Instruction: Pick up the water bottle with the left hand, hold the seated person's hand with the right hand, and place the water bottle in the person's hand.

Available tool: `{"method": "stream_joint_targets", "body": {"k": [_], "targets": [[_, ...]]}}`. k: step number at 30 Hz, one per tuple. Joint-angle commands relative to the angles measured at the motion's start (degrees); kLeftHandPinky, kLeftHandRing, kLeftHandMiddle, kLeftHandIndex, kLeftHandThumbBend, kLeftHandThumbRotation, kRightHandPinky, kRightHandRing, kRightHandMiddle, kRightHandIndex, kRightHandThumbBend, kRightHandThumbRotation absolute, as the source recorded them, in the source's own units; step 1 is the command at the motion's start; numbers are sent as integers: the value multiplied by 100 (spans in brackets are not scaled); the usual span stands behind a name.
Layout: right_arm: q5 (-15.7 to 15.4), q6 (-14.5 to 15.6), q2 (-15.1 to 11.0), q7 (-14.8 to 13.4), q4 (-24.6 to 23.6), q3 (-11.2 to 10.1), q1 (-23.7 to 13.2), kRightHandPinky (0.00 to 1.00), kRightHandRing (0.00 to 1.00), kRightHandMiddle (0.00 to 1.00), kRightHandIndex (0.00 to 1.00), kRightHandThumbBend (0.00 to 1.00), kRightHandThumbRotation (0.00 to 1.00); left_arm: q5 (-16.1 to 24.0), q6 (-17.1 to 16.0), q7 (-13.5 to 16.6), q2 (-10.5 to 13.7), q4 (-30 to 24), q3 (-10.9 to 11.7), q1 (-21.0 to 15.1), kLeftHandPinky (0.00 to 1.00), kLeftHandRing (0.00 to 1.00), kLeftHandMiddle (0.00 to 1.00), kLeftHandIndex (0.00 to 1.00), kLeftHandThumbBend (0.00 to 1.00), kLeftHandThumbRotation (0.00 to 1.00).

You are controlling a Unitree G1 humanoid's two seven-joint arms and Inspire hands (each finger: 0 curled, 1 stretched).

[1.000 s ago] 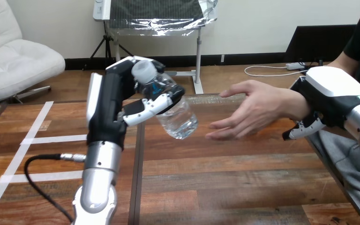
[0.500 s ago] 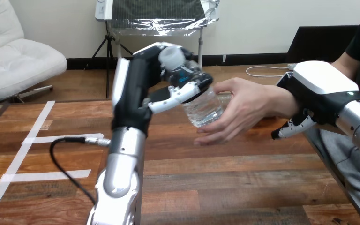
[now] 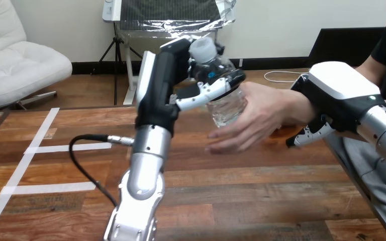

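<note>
My left hand (image 3: 207, 86) is raised over the middle of the table, shut on a clear water bottle (image 3: 225, 107) with a white cap (image 3: 203, 49). The bottle tilts, cap up and to the left, and its lower end rests against the palm of the person's hand (image 3: 254, 116). That hand reaches in from the right, open, with the fingers pointing left. My right hand (image 3: 338, 95) lies over the person's wrist, its fingers (image 3: 305, 136) curled under it.
White tape lines (image 3: 40, 149) mark the wooden table (image 3: 261, 201) at the left. A black cable (image 3: 83, 163) loops beside my left forearm. The table's right edge runs along the person's lap.
My left arm has swung right and slightly up with the bottle, bringing it from mid-table into the person's palm. My right hand and the person's wrist have shifted a little left.
</note>
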Motion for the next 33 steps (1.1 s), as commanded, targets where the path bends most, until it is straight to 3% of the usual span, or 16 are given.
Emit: {"method": "stream_joint_targets", "body": {"k": [1, 9, 16, 33], "targets": [[75, 42, -82, -197, -403, -483, -288, 10, 15, 21, 23, 80, 0, -53, -4, 33, -569, 98, -307, -494, 41, 40, 43, 50, 58, 0], [79, 224, -71, -92, -668, -527, -218, 10, 15, 21, 23, 79, 0, -90, -32, 96, -784, 206, -580, -489, 42, 40, 42, 49, 58, 0], [131, 169, -88, -167, -685, -562, -163, 10, 15, 21, 23, 79, 0, -57, -79, 196, -872, 220, -787, -409, 42, 40, 42, 49, 58, 0], [131, 168, -79, -119, -675, -644, -89, 9, 15, 21, 22, 79, 0, -88, -170, 294, -779, 234, -1007, -309, 42, 40, 43, 49, 58, 0]]}}
